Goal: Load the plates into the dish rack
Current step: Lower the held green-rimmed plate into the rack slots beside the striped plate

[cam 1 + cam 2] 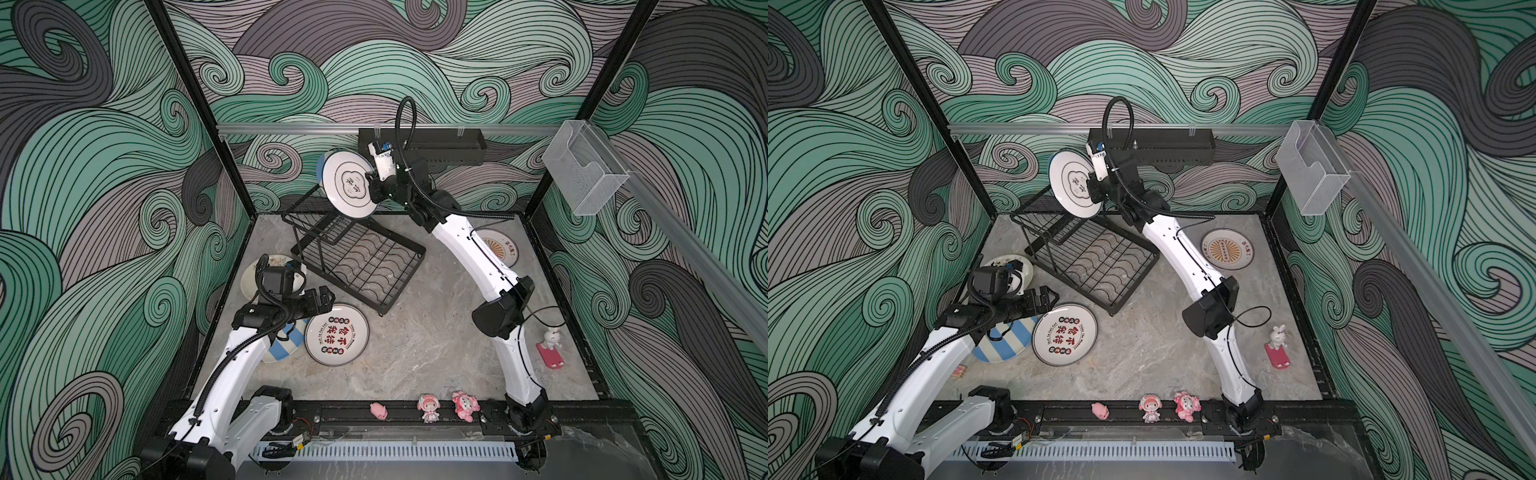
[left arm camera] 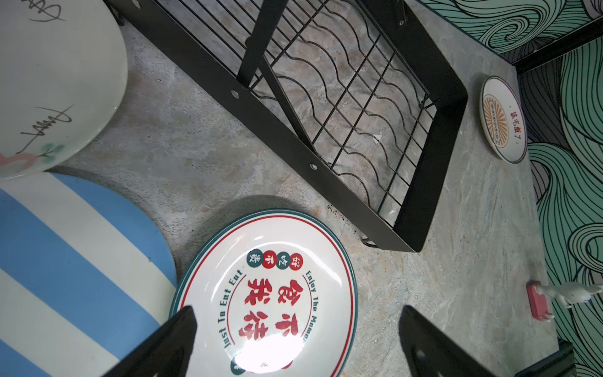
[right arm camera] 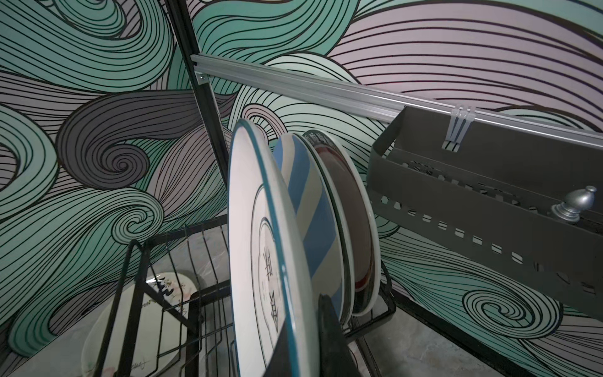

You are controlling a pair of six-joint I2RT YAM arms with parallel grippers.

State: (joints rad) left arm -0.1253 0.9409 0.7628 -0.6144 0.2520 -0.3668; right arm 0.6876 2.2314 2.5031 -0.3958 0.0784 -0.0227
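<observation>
Gripping a round white plate with a teal rim [image 1: 347,185] by its right-hand edge, with the right gripper [image 1: 374,185] clamped shut on it. Holding that plate upright, on edge, over the raised slotted upper tier at the far left end of the black wire dish rack [image 1: 409,274]; contact with the wires impossible to tell. Showing, in the right wrist view, two more plates standing on edge in that tier just beyond it: a blue-and-cream striped plate [image 3: 313,212], then a plate with a dark red centre [image 3: 354,212]. Hovering the left gripper [image 2: 298,313], fingers spread wide and holding nothing, above the near left of the grey marbled surface [image 1: 415,332], over a white plate with red Chinese characters [image 1: 336,334]. Showing three other plates flat on the surface: a second blue-and-cream striped plate [image 1: 286,347] just left of the lettered one and partly under the left arm, a cream floral plate [image 1: 249,278] left of the rack, and an orange-sunburst plate [image 1: 1227,249] at the far right.
</observation>
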